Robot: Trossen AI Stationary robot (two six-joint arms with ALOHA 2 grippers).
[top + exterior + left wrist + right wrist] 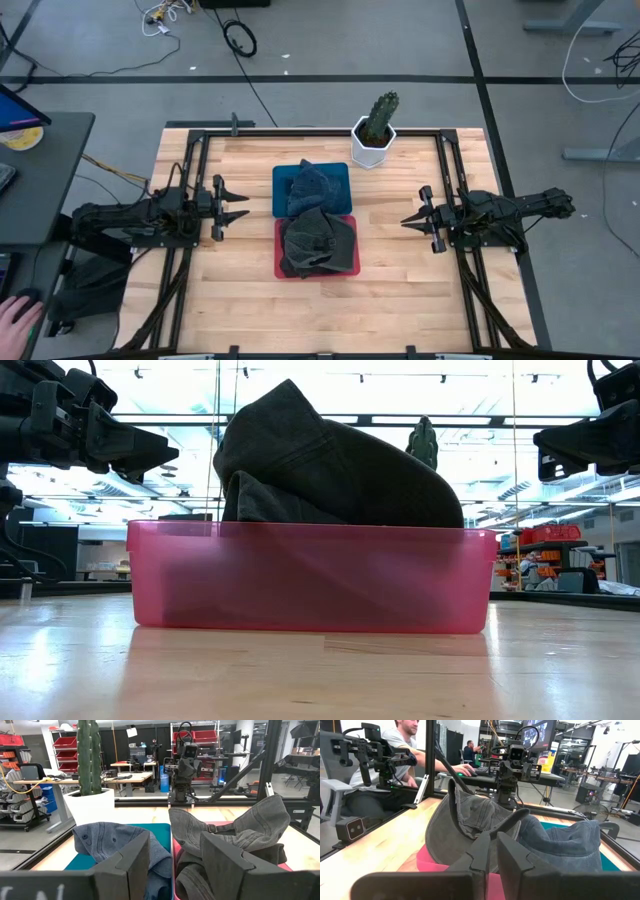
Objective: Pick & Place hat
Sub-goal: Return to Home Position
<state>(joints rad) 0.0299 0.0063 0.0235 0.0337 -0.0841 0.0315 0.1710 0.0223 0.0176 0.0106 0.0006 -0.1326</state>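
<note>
Wooden table (420, 300) bears pink bin (310, 580), blue bin (282, 178), cactus pot (372, 146)

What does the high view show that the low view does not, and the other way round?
Only the high view shows the blue bin with the blue cap in it and the white pot under the cactus. Only the low view shows the black caps rising above the rim of the pink bin. Both show the pink bin, the black caps, the cactus top, and the left gripper and right gripper out at the two sides.
</note>
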